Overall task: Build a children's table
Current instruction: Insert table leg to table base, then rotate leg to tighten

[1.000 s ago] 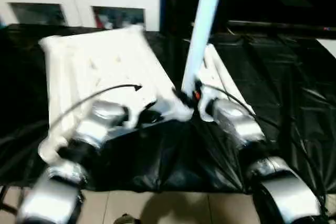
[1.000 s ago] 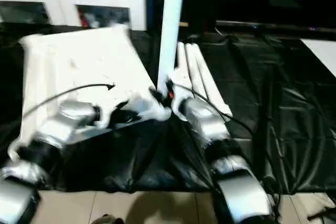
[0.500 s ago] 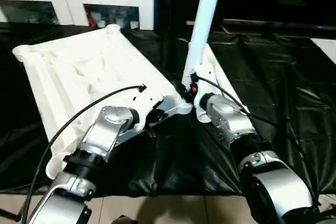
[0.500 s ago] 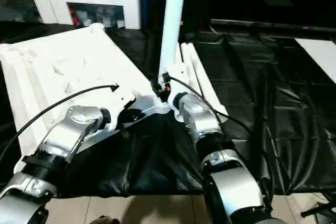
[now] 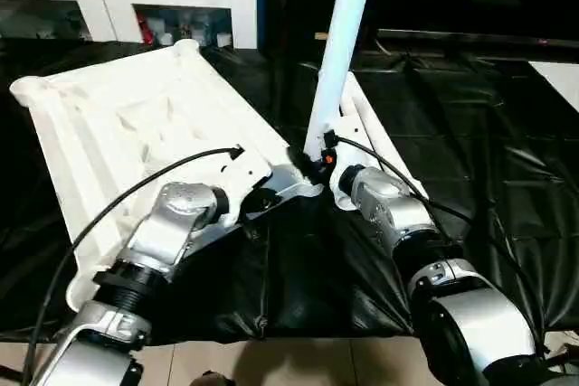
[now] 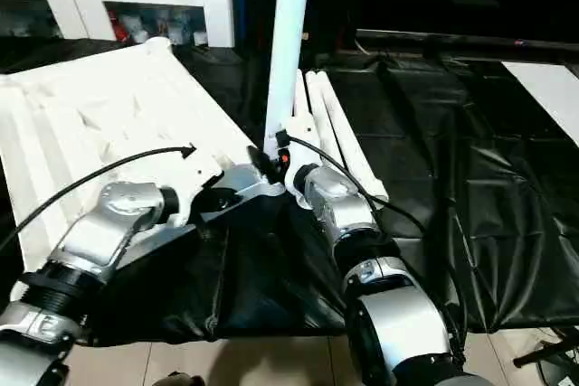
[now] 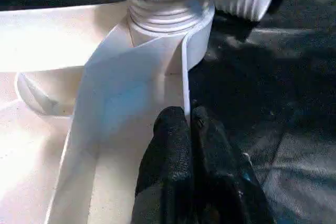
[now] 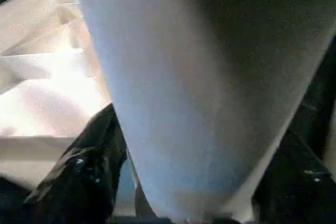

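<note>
With the left gripper (image 7: 190, 124) pinched on the tabletop (image 5: 136, 124) rim beside its corner socket (image 7: 170, 11), the right gripper (image 5: 317, 162), clamped on the upright leg (image 5: 336, 51), should keep that leg plumb while seating it.

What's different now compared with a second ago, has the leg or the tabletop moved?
Little that can be pinned on the parts: the head camera shifted, so most of the apparent movement is the view. The right gripper still holds the upright leg at the tabletop's near corner socket, and the left gripper stays shut on the tabletop's edge beside it. The spare legs remain on the black sheet.
</note>
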Controlling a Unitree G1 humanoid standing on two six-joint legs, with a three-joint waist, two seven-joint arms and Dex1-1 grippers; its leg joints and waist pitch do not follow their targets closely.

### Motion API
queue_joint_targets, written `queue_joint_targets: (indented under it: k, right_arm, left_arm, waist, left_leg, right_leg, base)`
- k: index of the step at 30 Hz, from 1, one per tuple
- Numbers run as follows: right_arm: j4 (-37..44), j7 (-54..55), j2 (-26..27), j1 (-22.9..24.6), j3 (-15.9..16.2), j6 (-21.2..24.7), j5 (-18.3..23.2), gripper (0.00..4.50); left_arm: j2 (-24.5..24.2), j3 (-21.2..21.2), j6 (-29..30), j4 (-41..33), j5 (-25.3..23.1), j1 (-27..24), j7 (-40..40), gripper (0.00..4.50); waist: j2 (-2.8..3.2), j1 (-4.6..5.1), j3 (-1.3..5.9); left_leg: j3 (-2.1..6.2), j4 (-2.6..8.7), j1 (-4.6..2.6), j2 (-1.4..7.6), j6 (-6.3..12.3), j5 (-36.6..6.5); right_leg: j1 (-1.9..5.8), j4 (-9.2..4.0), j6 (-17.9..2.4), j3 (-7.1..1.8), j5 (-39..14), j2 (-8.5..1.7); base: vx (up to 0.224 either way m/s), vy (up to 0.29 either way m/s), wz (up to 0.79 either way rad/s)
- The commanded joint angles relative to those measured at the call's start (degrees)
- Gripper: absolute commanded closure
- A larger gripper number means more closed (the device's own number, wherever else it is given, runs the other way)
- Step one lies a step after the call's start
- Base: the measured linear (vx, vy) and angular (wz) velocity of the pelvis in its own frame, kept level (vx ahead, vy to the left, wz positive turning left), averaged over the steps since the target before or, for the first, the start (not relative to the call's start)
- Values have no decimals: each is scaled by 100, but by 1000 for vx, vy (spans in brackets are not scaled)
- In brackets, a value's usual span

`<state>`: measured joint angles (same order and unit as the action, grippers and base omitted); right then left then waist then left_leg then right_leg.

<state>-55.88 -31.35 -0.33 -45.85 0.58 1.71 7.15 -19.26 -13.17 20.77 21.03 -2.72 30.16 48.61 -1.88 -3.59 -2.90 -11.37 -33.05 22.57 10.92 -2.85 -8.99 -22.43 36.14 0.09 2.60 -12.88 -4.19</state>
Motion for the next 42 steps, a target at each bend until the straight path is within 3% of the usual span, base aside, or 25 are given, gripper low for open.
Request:
queue_joint_targets:
  k: [1, 5, 7, 8, 17, 18, 29, 30, 31, 35, 38, 41, 42]
  right_arm:
    - [121, -409, -26, 148, 266, 83, -4, 77]
    - [530, -1150, -335, 362, 525, 33, -100, 63]
    - [615, -1342, -402, 416, 573, 47, -110, 63]
    - [834, -1758, -563, 545, 703, 72, -126, 63]
    - [1800, -3167, -1178, 983, 1149, 444, -16, 63]
    - [1878, -3273, -1219, 1014, 1190, 490, -6, 90]
    - [2510, -3801, -1400, 1349, 1445, 999, 69, 161]
    - [2557, -3772, -1380, 1379, 1437, 1043, 81, 161]
    - [2557, -3772, -1380, 1379, 1437, 1043, 81, 163]
    - [2254, -2896, -1015, 1345, 1149, 984, 33, 166]
    - [1451, -1376, -567, 1053, 871, 760, -263, 167]
    - [732, -17, -83, 724, 561, 775, -283, 168]
    - [645, 140, -9, 680, 528, 761, -280, 168]
  left_arm:
    - [21, 79, -487, -266, 301, 104, 363, 450]
    - [-237, 18, -902, -239, 429, 40, 962, 450]
    - [-294, 0, -961, -216, 452, 30, 1088, 450]
    - [-400, -21, -1100, -146, 497, 25, 1316, 450]
    - [-827, -163, -1564, -12, 777, -30, 2479, 450]
    - [-860, -192, -1602, -7, 780, -41, 2578, 450]
    - [-988, -361, -1948, 300, 659, 22, 3006, 450]
    - [-981, -350, -1953, 343, 655, 41, 3004, 450]
    - [-981, -350, -1953, 343, 655, 41, 3004, 450]
    - [-790, -257, -1821, 578, 482, 150, 2439, 450]
    - [-480, -84, -1509, 760, 330, 288, 1531, 450]
    - [-93, 69, -1126, 775, 166, 390, 595, 450]
    - [-18, 97, -1039, 765, 151, 404, 446, 450]
  waist:
    - [72, -40, 385]
    - [62, -95, 430]
    - [70, -118, 425]
    - [79, -180, 419]
    - [93, -304, 389]
    - [95, -319, 388]
    - [68, -334, 375]
    - [124, -350, 380]
    - [97, -340, 382]
    - [101, -326, 374]
    - [97, -221, 340]
    - [95, -129, 335]
    - [68, -112, 335]
  left_leg:
    - [115, 342, -164, 263, 169, -891]
    - [111, 279, -147, 250, 375, -475]
    - [103, 271, -148, 250, 433, -420]
    - [88, 262, -164, 259, 460, -478]
    - [90, 312, -193, 292, 131, -984]
    - [91, 313, -194, 291, 96, -1033]
    - [101, 319, -175, 283, -17, -1178]
    - [106, 315, -187, 280, -31, -1190]
    - [103, 318, -185, 284, -49, -1213]
    - [109, 334, -193, 285, -148, -1356]
    - [151, 380, -207, 269, -444, -1835]
    - [180, 407, -180, 278, -516, -1827]
    - [183, 402, -181, 269, -507, -1846]
  right_leg:
    - [236, -354, -1453, -239, 299, -395]
    - [257, -285, -1487, -222, 966, -369]
    - [240, -269, -1519, -219, 1087, -365]
    - [229, -274, -1534, -215, 1051, -363]
    - [191, -298, -1438, -212, 340, -372]
    - [191, -305, -1429, -214, 275, -380]
    - [180, -326, -1378, -230, -96, -403]
    - [173, -324, -1367, -231, -105, -403]
    - [175, -328, -1367, -233, -82, -402]
    - [145, -333, -1391, -239, -226, -415]
    - [128, -417, -1285, -254, -1231, -470]
    - [135, -420, -1198, -254, -1329, -461]
    - [141, -439, -1146, -250, -1392, -459]
  base:
    - [0, 0, 0]
    - [0, 0, 0]
    - [0, 0, 0]
    - [0, 0, 0]
    - [0, 0, 0]
    - [0, 0, 0]
    - [0, 0, 0]
    - [0, 0, 0]
    - [0, 0, 0]
    - [0, 0, 0]
    - [0, 0, 0]
    - [0, 0, 0]
    - [0, 0, 0]
